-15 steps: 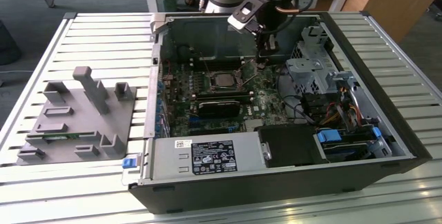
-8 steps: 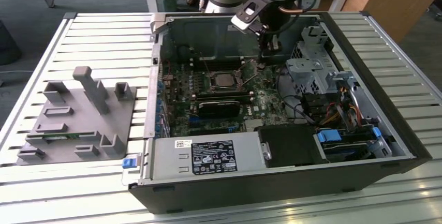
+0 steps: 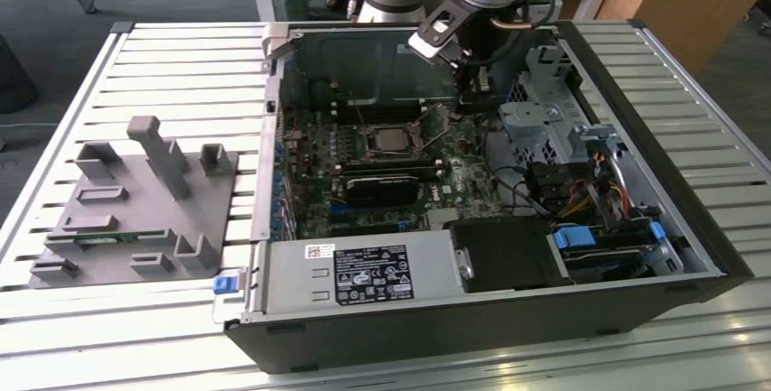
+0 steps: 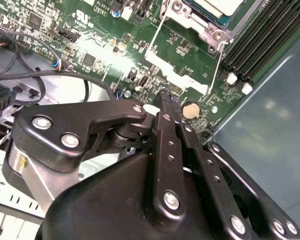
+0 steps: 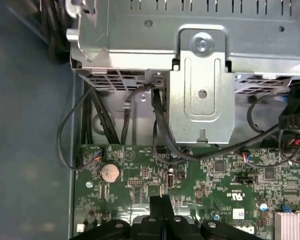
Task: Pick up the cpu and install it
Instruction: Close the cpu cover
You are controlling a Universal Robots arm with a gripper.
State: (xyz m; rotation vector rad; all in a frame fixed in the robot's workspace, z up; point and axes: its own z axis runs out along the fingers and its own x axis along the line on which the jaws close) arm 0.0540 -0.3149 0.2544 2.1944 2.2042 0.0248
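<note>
Item: cpu (image 3: pixel 389 141), small flat silvery-grey square chip. Lies in the metal-framed socket of the green motherboard (image 3: pixel 316 161), just above centre frame in the exterior view.

Black linkage-fingered gripper (image 3: pixel 472 97): fingers pressed together with nothing between them, up and to the exterior view's right of the cpu. In the first wrist view the tips (image 5: pixel 161 207) are near a round silver coin cell (image 5: pixel 110 172).

Open black computer case (image 3: pixel 482 337).

Grey moulded fixture (image 3: pixel 121 219), lower left on the white slatted table (image 3: pixel 181 66).
</note>
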